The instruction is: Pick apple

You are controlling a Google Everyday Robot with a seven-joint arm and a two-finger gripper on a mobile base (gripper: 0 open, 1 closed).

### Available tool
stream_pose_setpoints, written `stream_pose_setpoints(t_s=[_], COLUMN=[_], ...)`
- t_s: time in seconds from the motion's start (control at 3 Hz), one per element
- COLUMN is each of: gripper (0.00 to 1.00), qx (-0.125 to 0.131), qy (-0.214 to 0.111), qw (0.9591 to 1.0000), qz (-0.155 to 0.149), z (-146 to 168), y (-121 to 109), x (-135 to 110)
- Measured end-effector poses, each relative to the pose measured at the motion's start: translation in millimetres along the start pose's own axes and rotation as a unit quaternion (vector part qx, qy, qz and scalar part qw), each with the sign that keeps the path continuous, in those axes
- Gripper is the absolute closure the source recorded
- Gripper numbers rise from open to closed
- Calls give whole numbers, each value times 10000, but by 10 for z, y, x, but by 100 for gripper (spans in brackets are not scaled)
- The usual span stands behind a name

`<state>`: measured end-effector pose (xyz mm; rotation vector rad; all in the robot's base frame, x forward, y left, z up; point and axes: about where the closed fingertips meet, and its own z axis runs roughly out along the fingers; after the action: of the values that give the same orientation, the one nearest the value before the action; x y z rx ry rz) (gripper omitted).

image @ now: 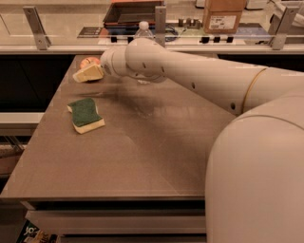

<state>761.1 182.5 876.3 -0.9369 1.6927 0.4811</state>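
Note:
The apple (pixel 89 61) is small, round and red-orange. It sits at the far left corner of the brown table (pixel 142 156), and only its top shows behind my gripper. My gripper (pixel 88 73) is at the end of the long white arm (pixel 190 78), just in front of the apple and low over the table. I cannot tell whether it touches the apple. The apple's lower part is hidden by the gripper.
A green and yellow sponge (pixel 85 115) lies on the table's left side, nearer than the gripper. A water bottle (pixel 143 29) stands behind the arm at the far edge. A railing and a counter with a cardboard box (pixel 223 14) run behind the table.

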Motion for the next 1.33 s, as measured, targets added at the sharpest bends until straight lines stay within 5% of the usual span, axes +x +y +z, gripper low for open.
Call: stream_pose_setpoints(t_s=[1.0,1.33], gripper=[0,22], qx=[-74,-91], qy=[108,109], qw=[9999,9999], qz=[9,8], z=[338,353], y=[-25,-4], x=[168,166])
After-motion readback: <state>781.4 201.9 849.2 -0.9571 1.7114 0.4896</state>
